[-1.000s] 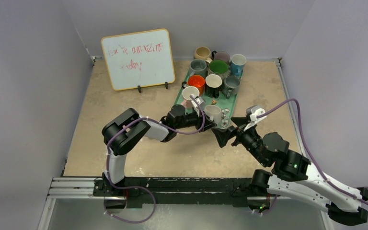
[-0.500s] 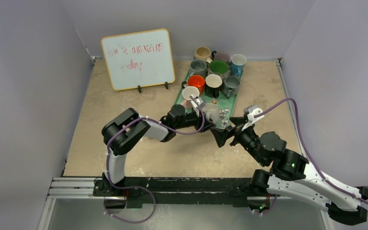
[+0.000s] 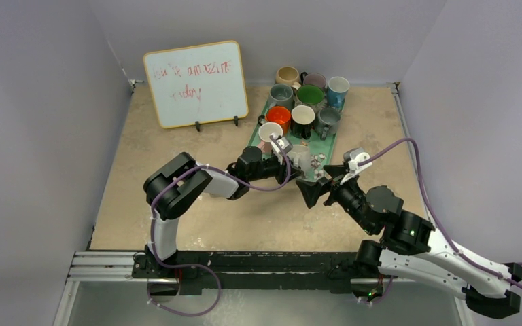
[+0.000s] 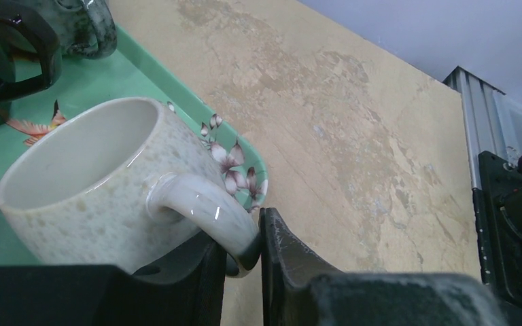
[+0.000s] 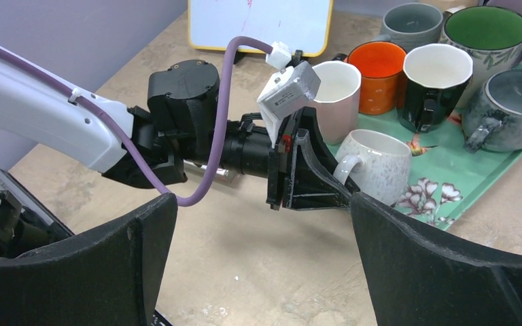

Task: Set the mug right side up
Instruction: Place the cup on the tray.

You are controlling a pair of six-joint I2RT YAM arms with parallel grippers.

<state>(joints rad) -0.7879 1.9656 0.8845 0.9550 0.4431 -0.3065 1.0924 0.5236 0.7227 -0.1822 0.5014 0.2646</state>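
Mug (image 4: 88, 183): speckled off-white, glazed, one loop handle (image 4: 204, 210). Position: near end of the green floral tray (image 5: 448, 183), mouth facing up, handle turned towards the left arm. Whether its base touches the tray cannot be told.

Left pincer (image 4: 245, 234): closed on the mug's handle, one finger on each side of the loop.

Right pincer (image 5: 262, 261): jaws spread wide, holding nothing, above the worktop (image 3: 177, 156) just off the tray's near end and facing the mug.

Other stock on the tray, all mouth up:
- pale pink mug (image 5: 336, 92), just behind the left pincer
- orange mug (image 5: 380, 75)
- black mug with white inside (image 5: 438, 78)
- grey mug (image 5: 513, 102)
- green-lined mug (image 5: 486, 30)
- further mugs at the far end

Whiteboard (image 3: 196, 83): on feet at the far left of the worktop, red handwriting, mostly illegible.
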